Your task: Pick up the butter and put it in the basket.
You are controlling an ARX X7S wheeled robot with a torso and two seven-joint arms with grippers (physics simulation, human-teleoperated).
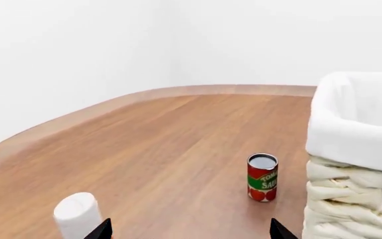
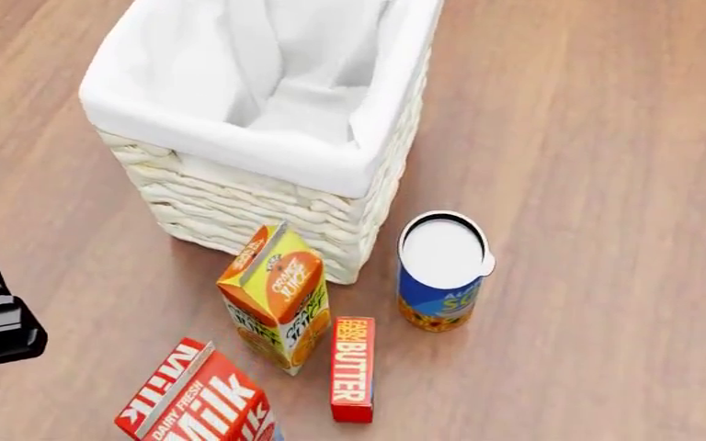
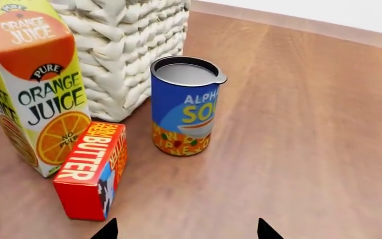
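The butter is lying flat on the wooden table, untouched, long axis running away from the robot. The orange juice carton is standing just beside it on the robot's left, and the blue soup can is sitting near its far right corner, apart from it. The milk carton is standing further left and closer to the robot. The basket is standing just past the juice carton, open top, white liner showing, nothing visible inside.

Looks like the approach step is still in hand, no grasp yet. The right gripper is showing only two dark fingertips in its wrist view, set well apart, so jaws released and holding nothing. The butter is sitting off to one side of that gap, not between the tips.

The left gripper is also showing two tips spread wide, nothing between them. It is pointing at a tomato sauce can and the basket wall, with a white cylinder by one tip. Not looking involved in the pick.

Next move, as I read it: the right arm needs shifting sideways to centre on the box, then descending across its narrow width. Clearance is tight on the juice side, so one finger risks nudging the carton. Then lifting high enough to clear the tall rim before releasing.
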